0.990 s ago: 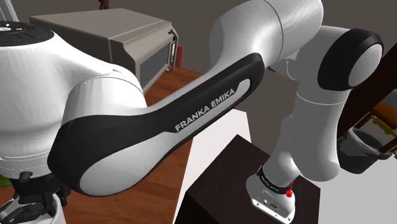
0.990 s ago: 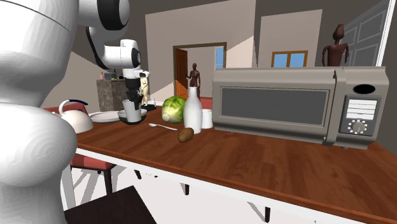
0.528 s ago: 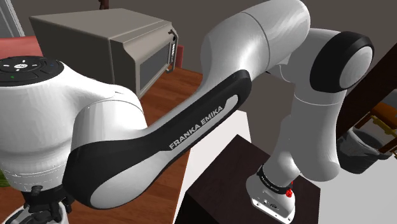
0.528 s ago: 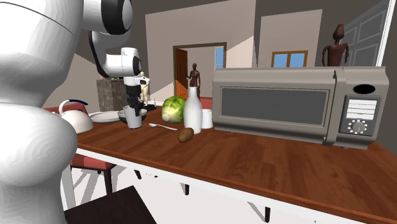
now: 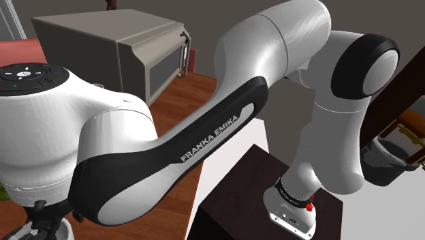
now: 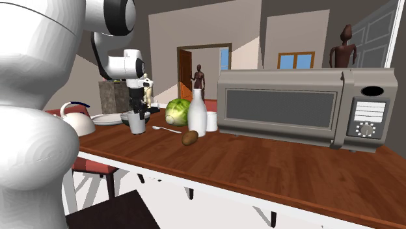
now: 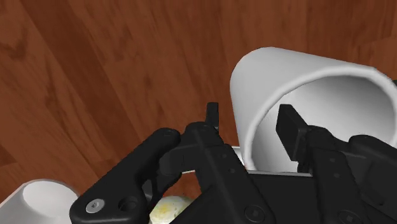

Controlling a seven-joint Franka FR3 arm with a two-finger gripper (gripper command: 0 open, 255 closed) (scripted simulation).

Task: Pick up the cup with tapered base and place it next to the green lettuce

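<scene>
Over the last second the black two-finger hand [image 6: 136, 109] has sunk a little and drifted toward the second exterior view's right, carrying the plain white cup with a narrowing base [image 6: 137, 123] off the dark shallow bowl [image 6: 150, 116] and down to the reddish-brown wooden desk [image 6: 260, 169]. Whether the base already touches the wood cannot be told.

In the wrist view the hand [image 7: 251, 118] is narrow. It stands open around the cup's wall, with one finger outside and the other inside the mouth.

The cup stands upright, near the round green lettuce head [image 6: 175, 112] but apart from it.

The step in hand appears to be the carry and set-down:
- The cup should probably travel further toward the lettuce and stay level.
- The hand should draw away only once the small base sits flat, since a tapered foot is likely to tip under a sideways nudge.

Things around the path:
- A pale slender spoon [image 6: 168, 130] lies on the bare wood between cup and lettuce and could unsettle the base.
- A tall white bottle [image 6: 198, 114] stands just beside the lettuce on its far side, with a small brown oval fruit [image 6: 190, 137] in front.
- A white plate [image 6: 106, 120] and a white domed kettle [image 6: 77, 121] sit behind the hand.
- A grey microwave oven [image 6: 286, 107] stands well apart.
</scene>
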